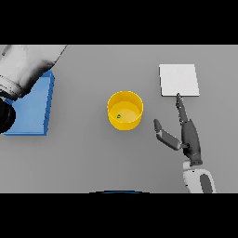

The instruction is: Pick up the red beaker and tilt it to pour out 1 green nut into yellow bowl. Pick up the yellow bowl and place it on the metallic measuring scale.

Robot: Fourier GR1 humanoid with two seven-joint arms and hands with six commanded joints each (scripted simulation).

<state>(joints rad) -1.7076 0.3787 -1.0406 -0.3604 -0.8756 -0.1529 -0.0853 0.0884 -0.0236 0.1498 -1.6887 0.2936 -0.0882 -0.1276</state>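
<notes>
A blue tray (30, 109) lies at the left of the grey desk (83, 153). At centre, the round yellow bowl (125, 109) holds one green nut (119, 116). The right hand (186, 135) is spread wide and empty, fingertips at the flat metallic scale (179, 80).

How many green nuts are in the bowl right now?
1: a green nut lies on the bowl floor, left of centre. None shows on the table.

left arm (23, 69) cut by left edge; hand unseen.
</notes>
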